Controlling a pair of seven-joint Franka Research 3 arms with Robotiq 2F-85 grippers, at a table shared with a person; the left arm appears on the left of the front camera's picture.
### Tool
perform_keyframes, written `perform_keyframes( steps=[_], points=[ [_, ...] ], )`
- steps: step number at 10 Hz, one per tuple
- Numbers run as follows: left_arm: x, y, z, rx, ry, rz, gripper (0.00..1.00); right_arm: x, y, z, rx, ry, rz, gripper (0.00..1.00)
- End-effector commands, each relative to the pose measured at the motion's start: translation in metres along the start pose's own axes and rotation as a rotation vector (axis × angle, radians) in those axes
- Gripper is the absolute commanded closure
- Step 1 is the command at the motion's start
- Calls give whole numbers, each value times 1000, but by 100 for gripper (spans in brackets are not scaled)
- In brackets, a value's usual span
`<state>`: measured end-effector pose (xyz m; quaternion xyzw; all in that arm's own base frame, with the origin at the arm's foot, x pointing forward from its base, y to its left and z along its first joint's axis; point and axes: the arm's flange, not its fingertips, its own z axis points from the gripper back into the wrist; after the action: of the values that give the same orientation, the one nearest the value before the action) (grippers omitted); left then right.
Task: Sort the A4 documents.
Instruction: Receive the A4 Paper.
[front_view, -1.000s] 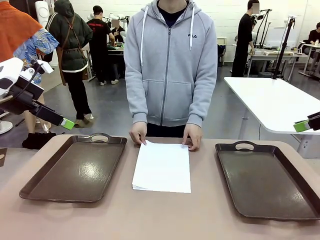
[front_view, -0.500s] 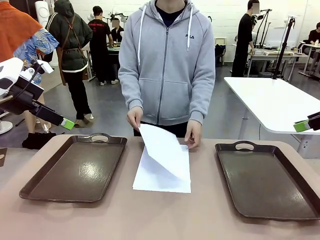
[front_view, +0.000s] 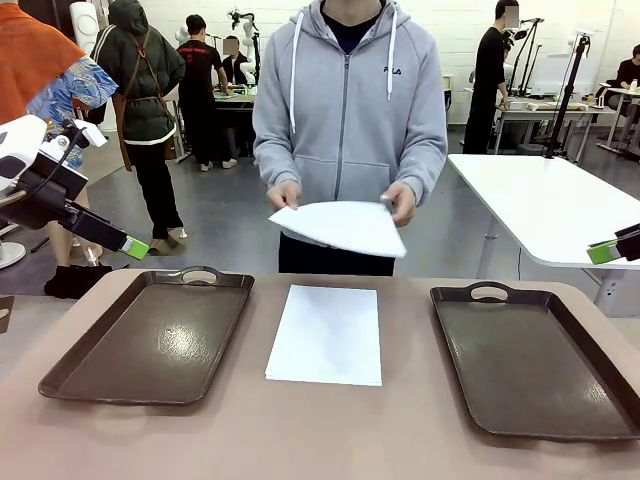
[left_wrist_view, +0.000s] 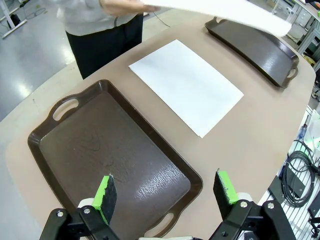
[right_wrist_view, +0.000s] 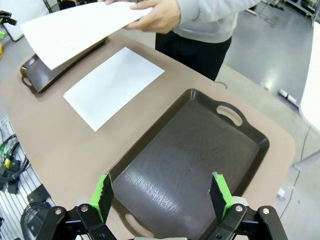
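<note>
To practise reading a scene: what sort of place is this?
Probably a robotics lab: the left gripper hangs over a brown tray, and behind are a white worktable, a tall black stand and people working.

A robotics lab in a large open hall. Beyond the beige table (front_view: 330, 430), a polished grey floor (front_view: 225, 215) runs to a white wall (front_view: 455, 30). People (front_view: 203, 70) stand at workbenches (front_view: 236, 100) beyond it, a black tripod stand (front_view: 566, 90) rises past a white table (front_view: 550, 200), and cables (left_wrist_view: 295, 172) coil beside the beige table's edge.

The tan table (front_view: 330, 430) bears the left tray (front_view: 150, 335); stacked A4 documents (front_view: 325, 335) midway; the right tray (front_view: 535, 355)
</note>
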<state>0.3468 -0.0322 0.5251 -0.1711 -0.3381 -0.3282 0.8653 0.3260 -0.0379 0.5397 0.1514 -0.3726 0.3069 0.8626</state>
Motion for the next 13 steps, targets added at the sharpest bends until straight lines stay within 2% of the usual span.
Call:
perform_keyframes(
  steps=[1,13],
  points=[
    [0,1,-1,-6,-3,-1,0,0,0,0,2,-1,-1,0],
    [0,1,-1,-6,-3,-1,0,0,0,0,2,-1,-1,0]
  ],
)
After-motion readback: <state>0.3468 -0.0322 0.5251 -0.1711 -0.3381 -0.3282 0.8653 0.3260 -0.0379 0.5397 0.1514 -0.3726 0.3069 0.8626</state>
